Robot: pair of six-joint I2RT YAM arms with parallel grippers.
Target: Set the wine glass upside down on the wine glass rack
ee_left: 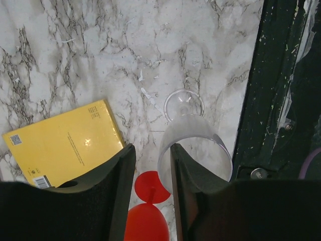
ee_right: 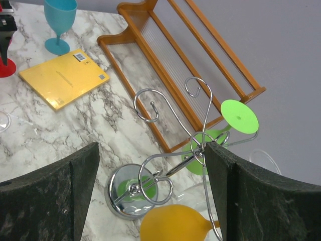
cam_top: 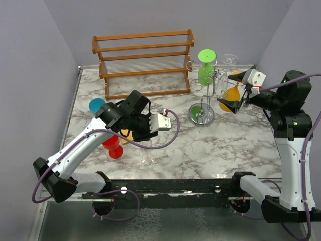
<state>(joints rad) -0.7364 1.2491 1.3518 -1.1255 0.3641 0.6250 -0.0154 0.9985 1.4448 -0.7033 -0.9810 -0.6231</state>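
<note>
A clear wine glass (ee_left: 196, 134) stands upright near the table's front edge, with a red wine glass (ee_left: 146, 221) beside it. My left gripper (ee_left: 152, 150) hangs over both, jaws partly open. Its right finger (ee_left: 186, 193) lies within the clear rim's outline. The bowl's near wall and the red glass show in the gap, and the left finger is apart from that wall. The silver wine glass rack (cam_top: 202, 95) holds a green glass (cam_top: 205, 70), an orange glass (ee_right: 175, 226) and a clear one (cam_top: 229, 60), all upside down. My right gripper (ee_right: 152, 160) stands open by the rack's top wires.
A yellow book (ee_left: 62, 143) lies flat behind the glasses. A blue goblet (ee_right: 59, 22) stands at the far left. The brown wooden slatted shelf (cam_top: 144, 63) lines the back wall. The black frame rail (ee_left: 271, 100) runs along the front edge, close to the clear glass.
</note>
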